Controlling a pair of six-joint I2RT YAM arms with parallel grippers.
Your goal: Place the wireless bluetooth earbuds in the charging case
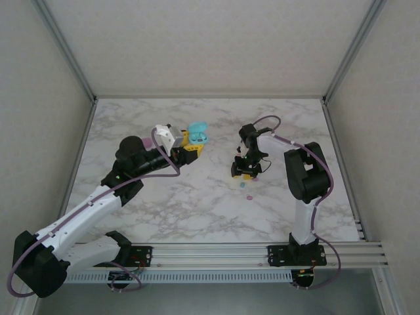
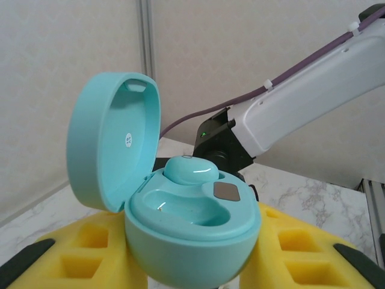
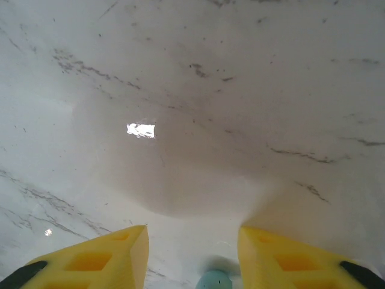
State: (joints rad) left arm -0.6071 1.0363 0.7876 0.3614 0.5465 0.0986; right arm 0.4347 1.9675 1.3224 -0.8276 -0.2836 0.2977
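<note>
Charging case (image 2: pixel 192 223), lid open, 1 seated earbud (image 2: pixel 191 170), clamped in left gripper (image 1: pixel 189 146); right gripper (image 3: pixel 191 244) spread above loose earbud (image 3: pixel 215 280) on table (image 3: pixel 192 90); pickup step, probably needing descent and a centred pinch.

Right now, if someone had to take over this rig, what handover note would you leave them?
Left gripper: shut on the open round teal plastic charging case, lid up.
Right gripper: open, pointing down at the white marble table, with a small loose teal earbud between its fingers, ungripped.
Done: one seated teal earbud in the case's far slot.
Left: the near slot is empty; grasp the loose earbud and seat it. A tiny pink nub lies on the table nearby.
</note>
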